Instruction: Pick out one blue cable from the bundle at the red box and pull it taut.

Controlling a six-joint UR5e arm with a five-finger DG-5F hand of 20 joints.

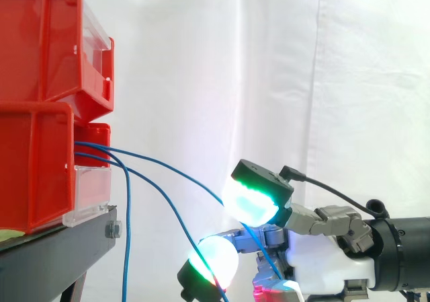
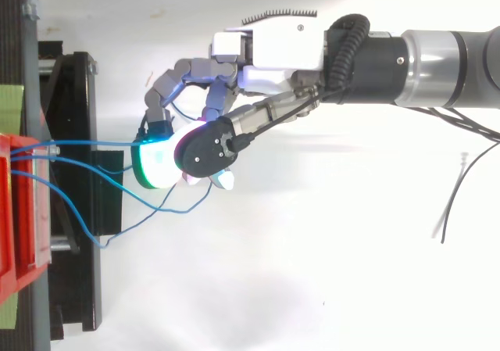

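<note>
Lower red bin (image 1: 33,174) sits on black stand (image 1: 60,248) at the left, with a second bin stacked above it. Bundle of thin blue strands leaves the lower bin's right-hand face. Hand (image 2: 269,54) is to the right of the stand and clear of it, fingers curled in, glowing pads (image 1: 252,201) partly apart. One blue cable (image 1: 171,169) runs from the bin to those pads and comes out again below them, but I judge the hand not yet clenched on that strand. From above it looks close to straight, but the side view shows a shallow sag, so it is not fully taut. The loose cables (image 2: 117,198) droop. One falls straight down beside the stand. Another curves right and passes against or just beside the lower pad (image 1: 215,258); I cannot tell if they touch. Risks from here: that neighbour strand could catch on the lower pad and get dragged along, so two cables come out instead of one. A thin cable could also slide through rounded pads if the pinch is light. A hard pull to the right could shift the bin on the stand.
</note>
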